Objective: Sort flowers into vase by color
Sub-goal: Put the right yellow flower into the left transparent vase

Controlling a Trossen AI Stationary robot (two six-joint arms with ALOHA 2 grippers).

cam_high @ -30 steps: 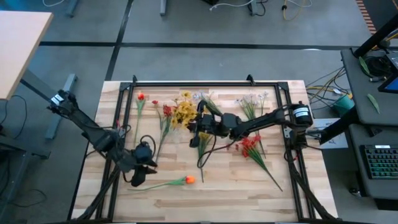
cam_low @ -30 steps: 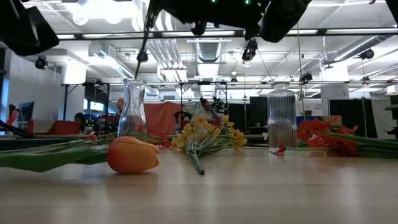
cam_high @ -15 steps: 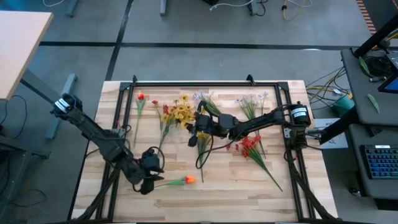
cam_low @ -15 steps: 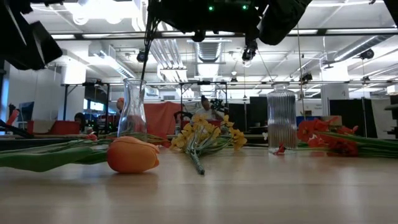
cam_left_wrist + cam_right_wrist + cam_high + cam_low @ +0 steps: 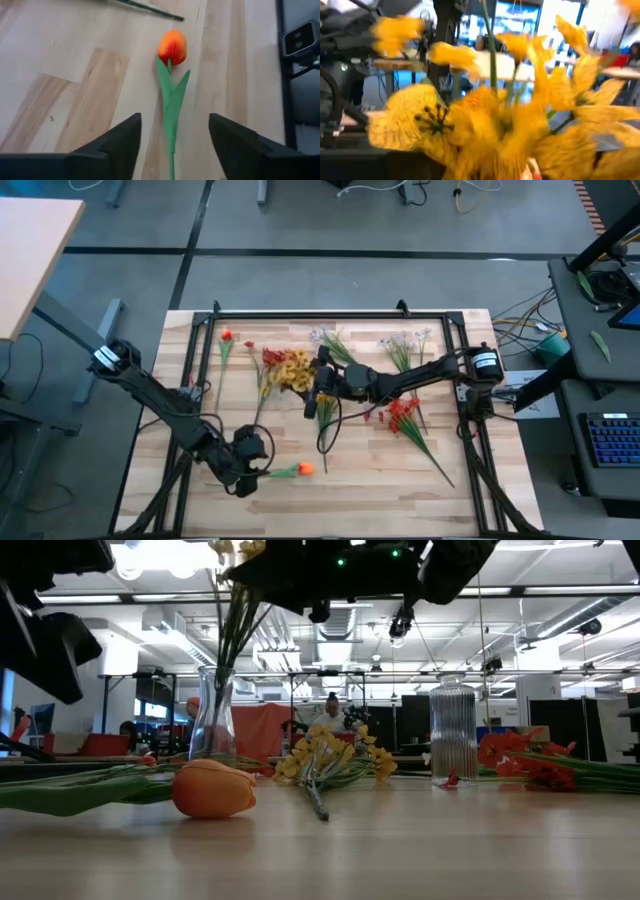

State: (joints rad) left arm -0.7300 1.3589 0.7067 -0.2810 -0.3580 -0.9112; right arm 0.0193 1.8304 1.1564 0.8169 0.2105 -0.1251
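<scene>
Wooden tabletop (image 5: pixel 450 490) near the front edge holds the orange tulip (image 5: pixel 172 46), stalk running left btwn our left gripper (image 5: pixel 172 135) w/ jaws wide & empty, so we're nearest; right gripper (image 5: pixel 318 385) sits by the yellow spray (image 5: pixel 293 365), jaws can't tell.

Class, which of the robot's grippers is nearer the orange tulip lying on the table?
The left gripper: open, astride the orange tulip's stem. The right gripper is farther back, at the yellow flowers.
</scene>
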